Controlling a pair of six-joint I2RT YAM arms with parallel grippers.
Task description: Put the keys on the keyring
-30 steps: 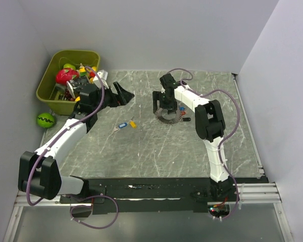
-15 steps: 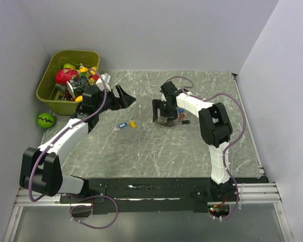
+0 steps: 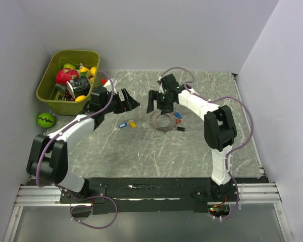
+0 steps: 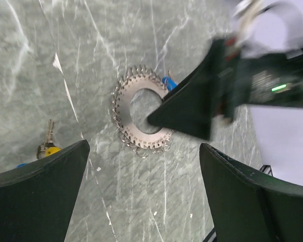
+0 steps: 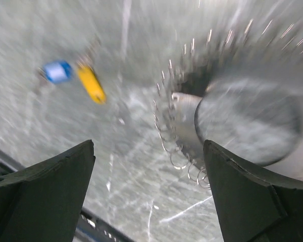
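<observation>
keys (image 3: 126, 124) are seen on the counter (image 3: 141, 151) just bases-side of the left claw (image 3: 130, 101), the nearer one | keyring (image 3: 163, 121) is found beneath the right claw (image 3: 160, 104) | both claws are released, nothing held

The top view looks steeply down over the whole table (image 3: 141, 146); both wrist views look closely down on the keyring (image 4: 134, 136).
</observation>
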